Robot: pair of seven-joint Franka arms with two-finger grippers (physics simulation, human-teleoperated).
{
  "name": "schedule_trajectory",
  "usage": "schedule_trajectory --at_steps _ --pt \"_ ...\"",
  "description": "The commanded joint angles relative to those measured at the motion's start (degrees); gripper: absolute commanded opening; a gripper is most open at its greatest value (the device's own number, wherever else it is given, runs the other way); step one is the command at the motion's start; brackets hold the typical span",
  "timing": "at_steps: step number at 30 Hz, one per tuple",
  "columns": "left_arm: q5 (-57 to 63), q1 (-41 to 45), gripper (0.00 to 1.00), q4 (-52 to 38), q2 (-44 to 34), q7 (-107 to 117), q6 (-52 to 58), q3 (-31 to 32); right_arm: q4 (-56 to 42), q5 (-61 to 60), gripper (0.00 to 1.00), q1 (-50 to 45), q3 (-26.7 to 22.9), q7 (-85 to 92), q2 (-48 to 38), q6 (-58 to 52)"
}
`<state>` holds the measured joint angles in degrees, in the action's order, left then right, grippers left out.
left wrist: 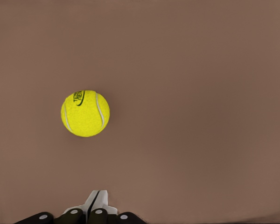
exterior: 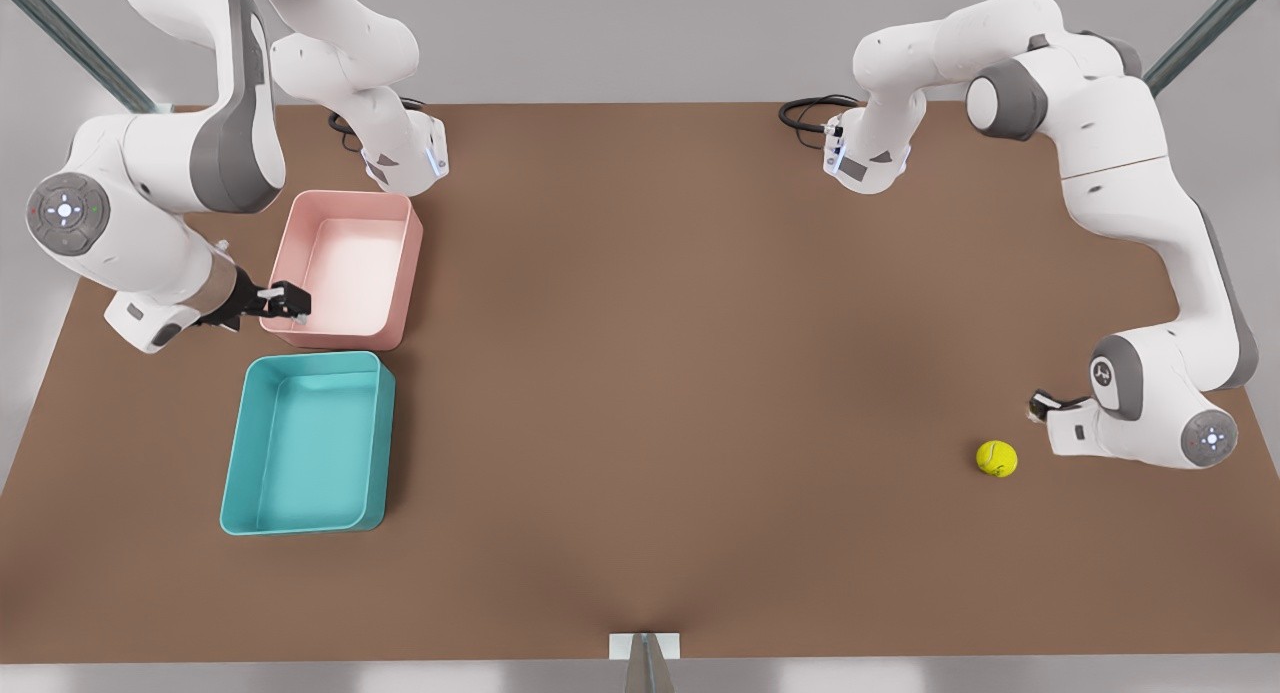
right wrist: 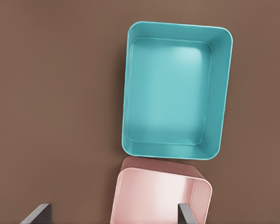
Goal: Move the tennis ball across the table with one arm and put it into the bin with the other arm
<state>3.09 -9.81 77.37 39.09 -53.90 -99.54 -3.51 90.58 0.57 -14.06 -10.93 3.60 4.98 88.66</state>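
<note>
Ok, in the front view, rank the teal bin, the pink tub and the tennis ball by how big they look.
1. Teal bin, looks largest, though it lies nearer the camera's edge than the pink tub, so that margin is unsure.
2. Pink tub, similar shape.
3. Tennis ball, far smallest.

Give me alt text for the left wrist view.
A yellow-green tennis ball rests on the bare brown table, clear of the left gripper, whose fingertips sit pressed together at the picture's edge.

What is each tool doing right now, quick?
Left tool: shut, empty, beside the tennis ball.
Right tool: open, empty, over the pink tub.
</note>
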Motion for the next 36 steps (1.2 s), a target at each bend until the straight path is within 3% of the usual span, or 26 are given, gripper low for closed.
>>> schedule_trajectory --at_steps 1,8,14,17,24,34,36 --pt "0.4 0.0 0.21 0.0 -0.2 -79.3 -9.3 -0.2 0.1 0.0 1.00 -0.1 -0.1 0.7 -0.1 0.9" --pt "2.8 -2.9 0.21 0.3 4.1 -91.6 -18.1 -0.3 0.6 0.0 1.00 -0.2 -0.1 0.8 -0.1 1.1" --pt "3.9 -4.8 0.21 11.4 5.3 -90.9 -33.6 -0.1 1.1 0.0 1.00 -0.3 -0.1 0.8 -0.1 1.3" --pt "3.9 -4.8 0.21 12.5 5.3 -89.7 -33.3 -0.1 1.3 0.0 1.00 -0.3 -0.1 0.8 -0.1 1.3" --pt "0.3 -4.4 0.21 13.3 4.2 -55.0 -33.7 0.3 1.8 0.0 1.00 -0.3 -0.1 0.8 -0.1 1.4" --pt "0.2 -4.0 0.21 13.6 5.6 -49.9 -35.9 1.1 2.1 0.0 1.00 -0.4 0.1 0.8 -0.1 1.7" --pt "0.3 -0.1 0.21 14.9 5.5 -43.4 -35.5 1.1 2.1 0.0 1.00 -0.4 0.1 0.8 -0.1 1.7"
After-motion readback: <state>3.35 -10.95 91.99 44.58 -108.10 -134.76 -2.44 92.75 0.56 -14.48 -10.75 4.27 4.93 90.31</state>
